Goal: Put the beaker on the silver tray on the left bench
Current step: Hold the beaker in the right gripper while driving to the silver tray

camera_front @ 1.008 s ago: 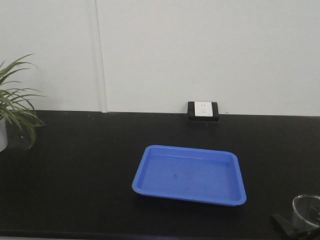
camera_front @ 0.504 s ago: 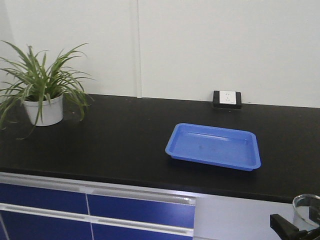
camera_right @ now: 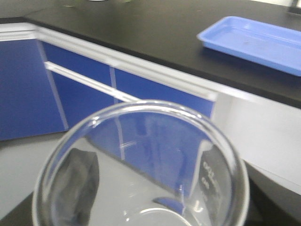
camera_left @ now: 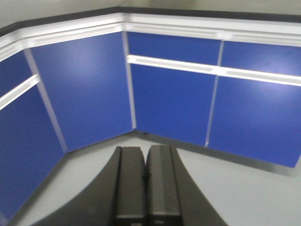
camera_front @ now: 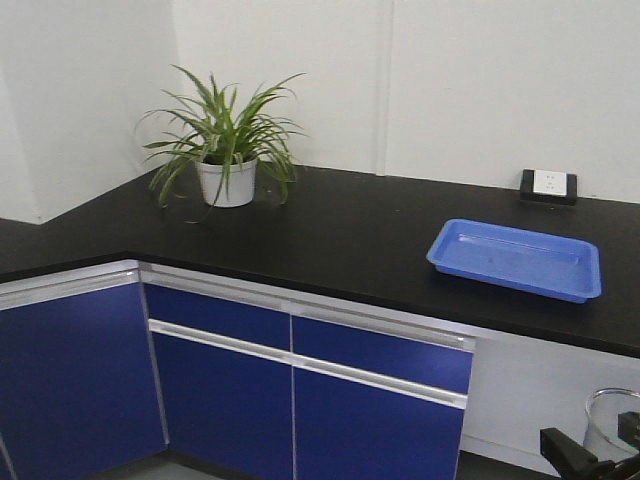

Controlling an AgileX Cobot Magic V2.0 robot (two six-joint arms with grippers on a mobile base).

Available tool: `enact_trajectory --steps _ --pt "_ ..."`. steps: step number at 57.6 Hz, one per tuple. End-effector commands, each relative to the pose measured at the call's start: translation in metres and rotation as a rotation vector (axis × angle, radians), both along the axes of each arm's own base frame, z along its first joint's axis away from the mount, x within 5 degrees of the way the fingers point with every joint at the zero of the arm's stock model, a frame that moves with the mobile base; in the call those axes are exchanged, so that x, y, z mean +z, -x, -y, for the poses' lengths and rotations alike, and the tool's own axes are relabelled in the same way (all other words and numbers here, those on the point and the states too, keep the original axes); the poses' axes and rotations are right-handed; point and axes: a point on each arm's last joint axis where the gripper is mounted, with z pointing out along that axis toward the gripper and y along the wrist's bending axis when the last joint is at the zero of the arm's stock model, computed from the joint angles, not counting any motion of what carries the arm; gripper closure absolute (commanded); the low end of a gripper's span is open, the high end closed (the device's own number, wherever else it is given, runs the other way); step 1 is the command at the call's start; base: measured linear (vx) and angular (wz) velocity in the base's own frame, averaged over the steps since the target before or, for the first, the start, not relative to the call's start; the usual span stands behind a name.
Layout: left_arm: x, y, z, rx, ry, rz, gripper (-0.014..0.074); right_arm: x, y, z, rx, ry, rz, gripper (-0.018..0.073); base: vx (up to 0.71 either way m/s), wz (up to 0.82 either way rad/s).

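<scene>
Down low in front of the blue cabinets [camera_front: 230,390], the right gripper [camera_front: 600,447] is clamped around the beaker [camera_front: 612,420], holding it in the air. Above it and a bit left, the blue tray [camera_front: 515,258] sits on the black worktop [camera_front: 350,235]. Meanwhile the left gripper [camera_left: 146,183] is pinched closed on nothing, with cabinets straight ahead of it.

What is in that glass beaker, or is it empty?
Empty, it seems: the right wrist view looks down through the beaker, and only blue cabinets and grey floor show through the clear glass, no liquid.
</scene>
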Motion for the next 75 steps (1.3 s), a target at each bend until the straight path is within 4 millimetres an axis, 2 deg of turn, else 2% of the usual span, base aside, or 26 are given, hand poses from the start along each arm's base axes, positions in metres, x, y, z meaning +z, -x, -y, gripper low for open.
enact_trajectory --steps 1,43,75 --pt "-0.0016 -0.0014 0.0006 -0.009 0.003 0.067 0.0595 0.0148 -0.0016 -0.0041 0.042 -0.02 0.076 0.0566 -0.34 0.41" --pt "-0.0016 -0.0014 0.0006 -0.009 0.003 0.067 0.0595 0.0148 -0.0016 -0.0041 0.042 -0.02 0.076 0.0566 -0.28 0.58" --pt "-0.0016 -0.0014 0.0006 -0.009 0.003 0.067 0.0595 0.0148 -0.0016 -0.0041 0.042 -0.02 0.076 0.0566 -0.12 0.61"
